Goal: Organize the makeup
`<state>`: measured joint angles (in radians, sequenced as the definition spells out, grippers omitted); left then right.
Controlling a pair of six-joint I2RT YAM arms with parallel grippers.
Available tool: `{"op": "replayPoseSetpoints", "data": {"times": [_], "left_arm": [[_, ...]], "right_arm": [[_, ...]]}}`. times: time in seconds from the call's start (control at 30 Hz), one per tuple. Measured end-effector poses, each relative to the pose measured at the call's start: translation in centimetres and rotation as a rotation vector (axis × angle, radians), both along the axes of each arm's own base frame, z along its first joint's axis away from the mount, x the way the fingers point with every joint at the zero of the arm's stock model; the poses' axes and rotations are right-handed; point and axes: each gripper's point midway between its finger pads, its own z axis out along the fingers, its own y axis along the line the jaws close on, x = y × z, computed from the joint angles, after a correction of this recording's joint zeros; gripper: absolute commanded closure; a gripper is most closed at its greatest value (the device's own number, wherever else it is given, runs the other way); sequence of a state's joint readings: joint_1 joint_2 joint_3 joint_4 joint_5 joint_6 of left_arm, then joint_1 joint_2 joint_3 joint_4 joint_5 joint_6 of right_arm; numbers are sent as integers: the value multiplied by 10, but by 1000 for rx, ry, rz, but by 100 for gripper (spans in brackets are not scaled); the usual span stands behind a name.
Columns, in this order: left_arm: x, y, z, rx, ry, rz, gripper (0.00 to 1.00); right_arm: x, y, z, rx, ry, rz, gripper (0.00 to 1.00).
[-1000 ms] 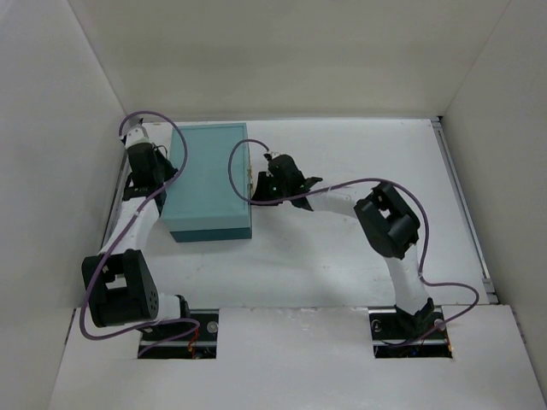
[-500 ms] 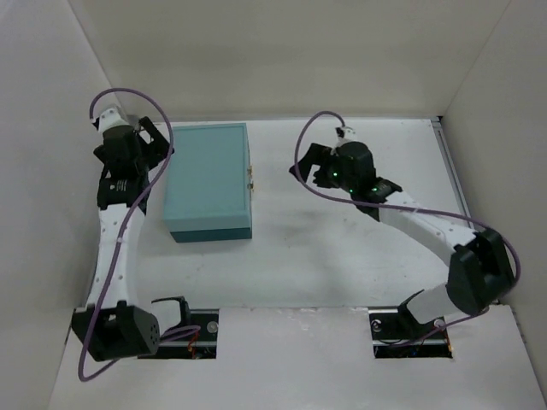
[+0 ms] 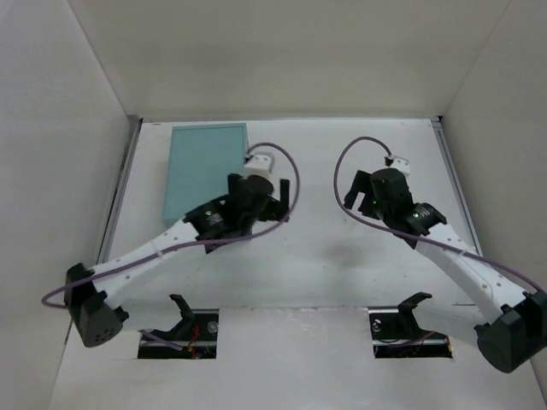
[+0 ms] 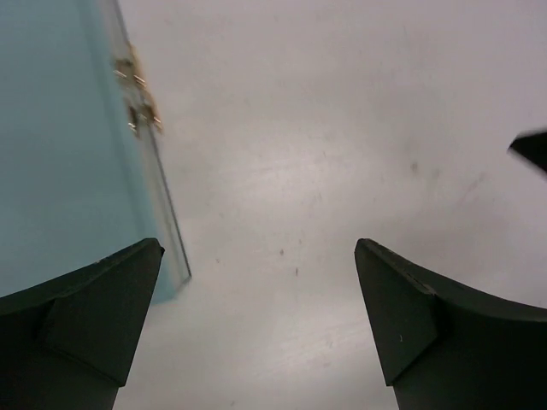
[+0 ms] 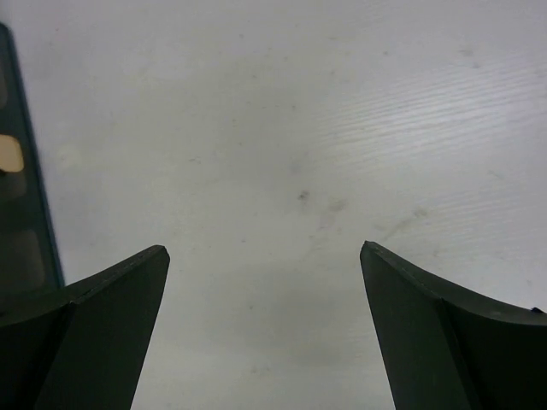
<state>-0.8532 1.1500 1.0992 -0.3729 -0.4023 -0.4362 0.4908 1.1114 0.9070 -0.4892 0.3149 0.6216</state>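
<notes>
No makeup shows in any view; it is hidden or out of view. A closed teal box [image 3: 205,166] lies at the back left of the table. My left gripper [image 3: 256,207] hangs at the box's right front corner. Its jaws stand open and empty over bare table [image 4: 258,248], with the box's side and brass latch [image 4: 137,90] to their left. My right gripper [image 3: 376,192] hovers over the right half of the table, open, with nothing between its fingers [image 5: 264,248].
White walls enclose the table on the left, back and right. A dark teal edge with a small pale patch [image 5: 10,154] shows at the left border of the right wrist view. A black tip [image 4: 532,149] pokes in at the right of the left wrist view.
Both grippers went from shut to open. The left arm swung from the box's left side across to its right front corner. The right gripper drew away from the box's latch side to the right.
</notes>
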Motion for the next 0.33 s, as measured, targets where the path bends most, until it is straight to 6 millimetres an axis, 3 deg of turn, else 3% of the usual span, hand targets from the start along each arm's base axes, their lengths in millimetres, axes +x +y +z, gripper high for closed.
{"op": "replayPoseSetpoints", "data": {"times": [0.13, 0.33], "left_arm": [[-32, -45, -49, 136, 68, -125, 0], [-35, -49, -56, 154, 65, -111, 0]], "right_arm": [[-16, -29, -2, -24, -7, -67, 0], [-37, -52, -9, -39, -11, -107, 0]]}}
